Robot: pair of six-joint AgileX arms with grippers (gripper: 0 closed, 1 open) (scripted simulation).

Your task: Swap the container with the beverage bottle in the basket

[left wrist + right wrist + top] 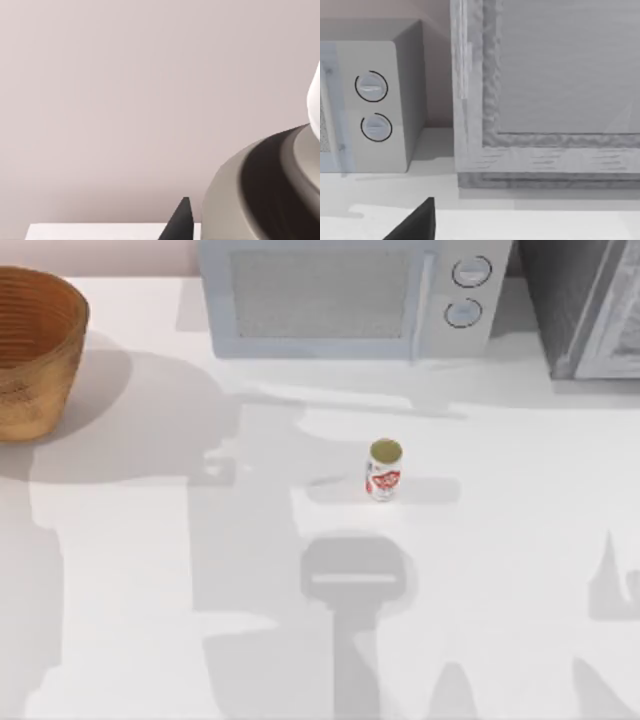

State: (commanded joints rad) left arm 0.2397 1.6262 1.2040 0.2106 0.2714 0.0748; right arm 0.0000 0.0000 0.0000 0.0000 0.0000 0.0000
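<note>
- Both grippers are out of the top view, their grip states impossible to tell; one dark fingertip (415, 222) shows in the right wrist view.
- Beverage bottle (384, 470) stands upright mid-table, well apart from the wicker basket (30, 350) at far left.
- Probably light, rigid and slick; pinch its cylindrical body at mid-height.

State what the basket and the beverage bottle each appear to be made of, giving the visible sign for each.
The basket: woven wicker by its look, matt orange-brown, with fine ribbed rows round its sides. The beverage bottle: probably metal, like a drink can, with a dull gold round top and a smooth white body under a red printed label.
</note>
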